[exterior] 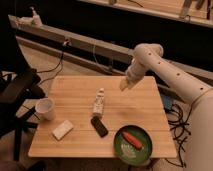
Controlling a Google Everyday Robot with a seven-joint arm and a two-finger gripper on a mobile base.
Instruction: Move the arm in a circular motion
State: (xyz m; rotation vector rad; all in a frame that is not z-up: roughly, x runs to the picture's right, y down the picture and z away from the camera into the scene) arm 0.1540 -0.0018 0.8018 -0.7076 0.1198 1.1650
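The cream-white arm (165, 70) comes in from the right edge, bends at a rounded joint near the top right of the table, and points down and left. Small dark holes run along its segments. The gripper (123, 86) is the narrow tapered tip, hanging over the back right part of the wooden table (75, 92), above and to the right of a small white bottle (99, 103). It holds nothing that I can see.
On the table are a white cup (45, 108), a pale sponge-like block (62, 129), a dark flat object (99, 127), and a green plate (120, 150) with a red item (132, 139). A dark chair (17, 92) stands to the left. A ledge with cables runs behind.
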